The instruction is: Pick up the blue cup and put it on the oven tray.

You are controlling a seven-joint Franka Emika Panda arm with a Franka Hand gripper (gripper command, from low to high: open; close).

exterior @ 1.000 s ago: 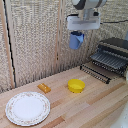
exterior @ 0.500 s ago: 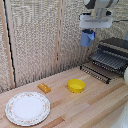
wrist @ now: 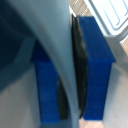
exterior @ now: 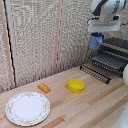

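Observation:
The blue cup [exterior: 96,40] hangs in the air in the exterior view, held under my gripper [exterior: 100,33], which is shut on it. It is high above the tabletop, over the end of the oven tray [exterior: 106,63] that lies toward the exterior view's left. That tray is a wire rack sticking out of the dark toaster oven [exterior: 118,46]. The wrist view is blurred: the cup's pale wall [wrist: 57,55] is pinched between two blue finger pads [wrist: 97,75], and a corner of the wire rack [wrist: 111,14] shows behind.
A yellow bowl [exterior: 76,85] sits mid-table, with a small orange block [exterior: 44,88] toward the exterior view's left. A round patterned white plate [exterior: 27,108] lies near the front left. A woven screen stands behind the wooden table [exterior: 95,107].
The gripper has carried the blue cup toward the exterior view's right, nearer the oven tray, staying at about the same height.

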